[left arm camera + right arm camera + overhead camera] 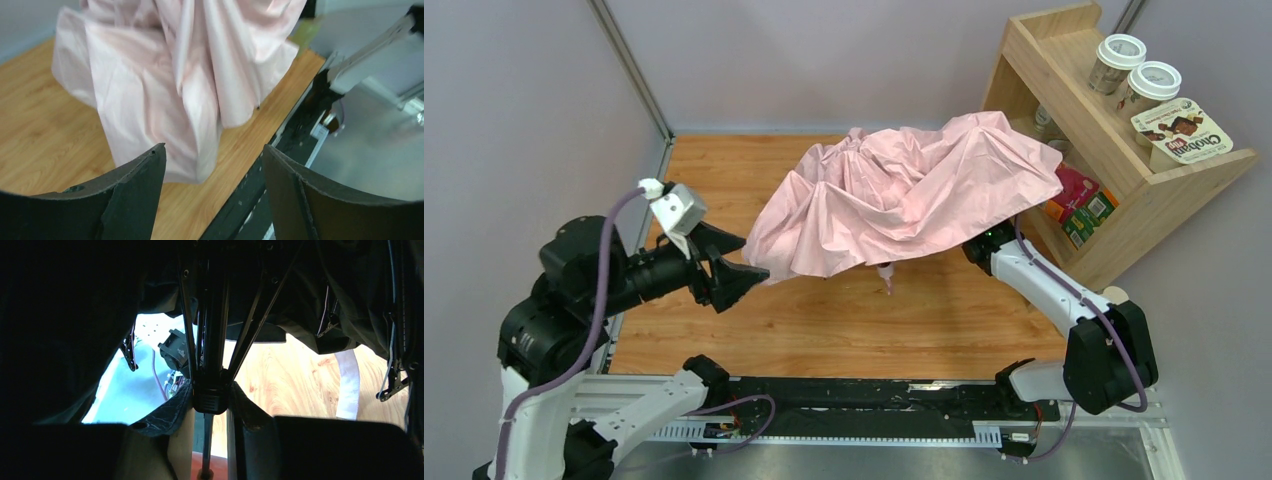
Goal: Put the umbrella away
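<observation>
The right tool (210,407) pinches the umbrella (904,195) by its central shaft (207,355), with the half-collapsed canopy draped above and around it, seemingly to steady the frame while the left tool (729,275), spread and empty, faces the folds just ahead, probably to gather them.

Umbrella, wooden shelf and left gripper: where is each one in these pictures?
umbrella (904,195): top external view, middle of the pink canopy.
wooden shelf (1174,210): top external view, on its bare side panel.
left gripper (754,257): top external view, midway between its two open black fingertips.
</observation>
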Robot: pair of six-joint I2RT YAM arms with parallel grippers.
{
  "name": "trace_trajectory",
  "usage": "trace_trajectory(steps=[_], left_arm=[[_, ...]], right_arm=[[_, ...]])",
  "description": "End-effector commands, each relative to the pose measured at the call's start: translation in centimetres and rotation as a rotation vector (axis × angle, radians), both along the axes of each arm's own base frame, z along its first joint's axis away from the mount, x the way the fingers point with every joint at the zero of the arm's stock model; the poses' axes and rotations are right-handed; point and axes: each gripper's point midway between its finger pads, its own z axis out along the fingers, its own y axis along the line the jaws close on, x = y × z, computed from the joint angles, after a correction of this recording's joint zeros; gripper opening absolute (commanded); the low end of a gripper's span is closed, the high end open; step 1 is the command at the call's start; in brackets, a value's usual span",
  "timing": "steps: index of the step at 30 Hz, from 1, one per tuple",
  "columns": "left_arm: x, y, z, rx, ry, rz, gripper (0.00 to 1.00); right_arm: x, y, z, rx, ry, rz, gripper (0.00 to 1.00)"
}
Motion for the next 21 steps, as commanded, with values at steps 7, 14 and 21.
trace_trajectory(steps=[7,14,21], left_arm=[[3.4,-1.2,9.1,-0.176,-0.121,0.096,0.77],[5.8,-7.1,7.3,-0.199,0.049,-0.096,0.56],[10.2,-9.7,3.2,-0.18,0.146,-0.048,0.38]], right_arm=[[-0.4,0.7,2.9,0.027,-0.144,-0.004,0.0],[-0.7,1.0,3.2,0.028,-0.15,-0.013,0.0],[-2.4,2.5,3.7,0.042,-0.16,0.028,0.0]])
